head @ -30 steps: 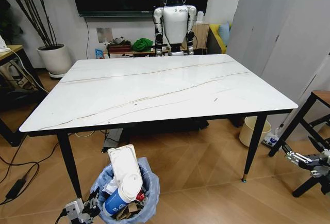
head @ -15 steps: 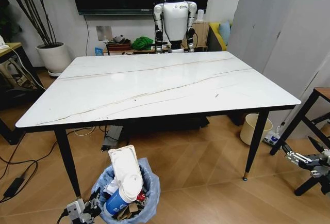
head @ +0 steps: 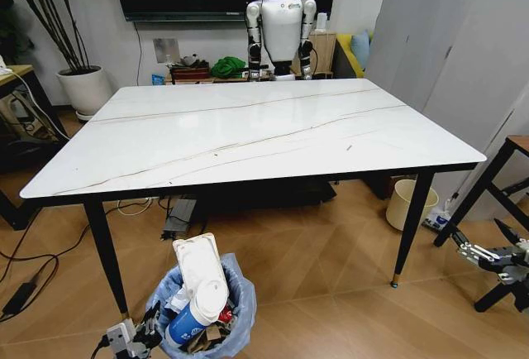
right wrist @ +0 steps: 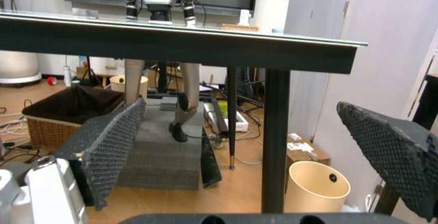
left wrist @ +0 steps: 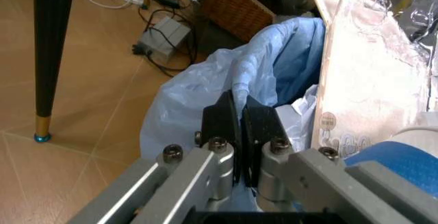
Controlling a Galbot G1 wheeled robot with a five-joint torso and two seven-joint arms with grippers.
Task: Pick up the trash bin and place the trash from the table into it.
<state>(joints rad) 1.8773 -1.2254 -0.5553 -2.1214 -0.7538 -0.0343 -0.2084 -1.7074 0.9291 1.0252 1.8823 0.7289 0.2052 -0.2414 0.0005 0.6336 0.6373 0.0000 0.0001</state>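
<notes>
Trash bin [head: 202, 309] crammed with trash [head: 198, 280], left gripper [left wrist: 239, 126] clamped on its bag rim, right gripper [right wrist: 263, 147] spread wide, holding nothing

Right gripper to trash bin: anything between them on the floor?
In the head view, the table leg stands between right gripper and trash bin; otherwise bare wood floor.

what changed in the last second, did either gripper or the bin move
Nothing of the task's things moved. The whole head view shifted, so the table sits a bit higher and nearer in frame: that is the camera moving. The left gripper stays shut on the rim of the trash bin, which is full of trash, low beside the table leg. The right gripper stays open, low at the right.
</notes>
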